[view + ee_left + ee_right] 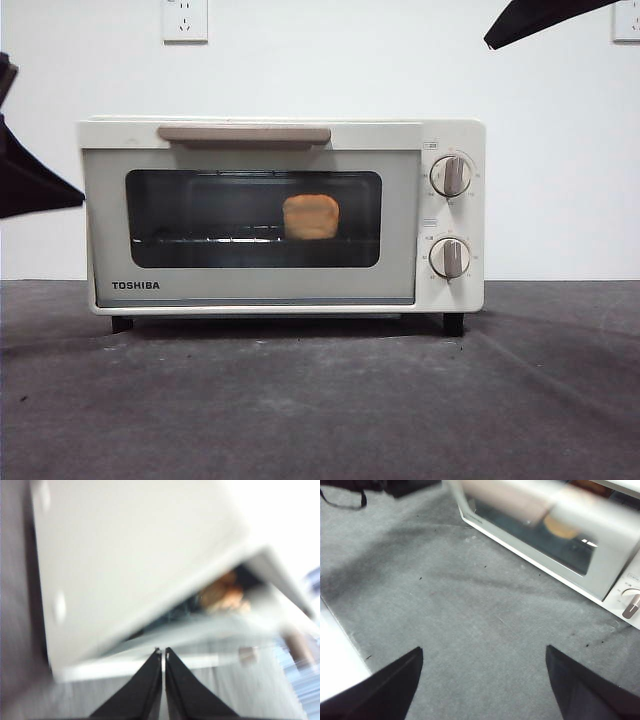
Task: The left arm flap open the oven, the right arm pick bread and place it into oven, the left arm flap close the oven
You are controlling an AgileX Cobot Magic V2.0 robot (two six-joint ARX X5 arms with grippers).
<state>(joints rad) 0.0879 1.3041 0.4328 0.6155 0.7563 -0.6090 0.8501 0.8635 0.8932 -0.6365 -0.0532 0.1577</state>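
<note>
The lumpy golden-orange bread [311,216] sits on the wire rack inside the cream-white TOSHIBA toaster oven [282,290], seen through its dark glass door, which is still ajar, on the grey table [320,400]. The left arm's black gripper [162,652] hangs just beside the oven's side, jaws pressed together and empty. The right arm's black gripper [482,655] is held above the table in front of the oven, jaws spread wide and empty.

Cream-white oven [280,135] with dark glass, golden-orange bread [311,217], grey table [320,400].
</note>
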